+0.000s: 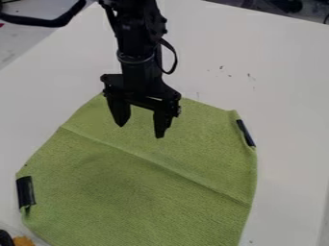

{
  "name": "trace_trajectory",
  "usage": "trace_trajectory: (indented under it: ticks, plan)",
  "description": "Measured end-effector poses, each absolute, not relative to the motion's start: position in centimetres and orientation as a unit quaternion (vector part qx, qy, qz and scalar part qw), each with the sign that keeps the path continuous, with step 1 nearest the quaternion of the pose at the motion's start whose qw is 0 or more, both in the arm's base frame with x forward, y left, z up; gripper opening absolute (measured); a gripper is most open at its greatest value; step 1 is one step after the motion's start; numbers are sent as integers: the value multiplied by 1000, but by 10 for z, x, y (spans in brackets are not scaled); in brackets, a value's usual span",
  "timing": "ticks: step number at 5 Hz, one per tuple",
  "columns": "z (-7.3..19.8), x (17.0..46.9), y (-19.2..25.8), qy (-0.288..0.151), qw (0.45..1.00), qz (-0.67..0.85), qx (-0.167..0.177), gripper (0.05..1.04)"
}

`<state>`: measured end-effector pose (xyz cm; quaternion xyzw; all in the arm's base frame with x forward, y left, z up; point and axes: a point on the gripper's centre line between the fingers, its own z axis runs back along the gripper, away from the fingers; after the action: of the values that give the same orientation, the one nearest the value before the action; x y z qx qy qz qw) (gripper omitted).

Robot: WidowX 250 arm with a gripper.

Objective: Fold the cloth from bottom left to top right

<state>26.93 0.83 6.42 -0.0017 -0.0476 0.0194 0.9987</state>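
Over green cloth (151, 168), open black pincer (140, 131) pointing down near upper edge, cloth laid out on white table (286, 96), crease across it, black strips at left and right edges.

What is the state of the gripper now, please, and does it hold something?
Gripper: open, its fingers apart, holding nothing, above the upper part of the cloth.

Black arm from the top edge, jaws (141, 129) hanging down — parted, empty
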Motion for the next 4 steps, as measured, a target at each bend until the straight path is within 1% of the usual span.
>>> trace_trajectory:
  ticks: [1,2,3,4]
  plan:
    - [57,265,9,-35,999,22,0,1001]
    - [61,243,27,-39,997,56,24,1001]
    - [68,219,50,-63,993,92,36,1001]
    - [60,191,75,-74,987,133,50,1001]
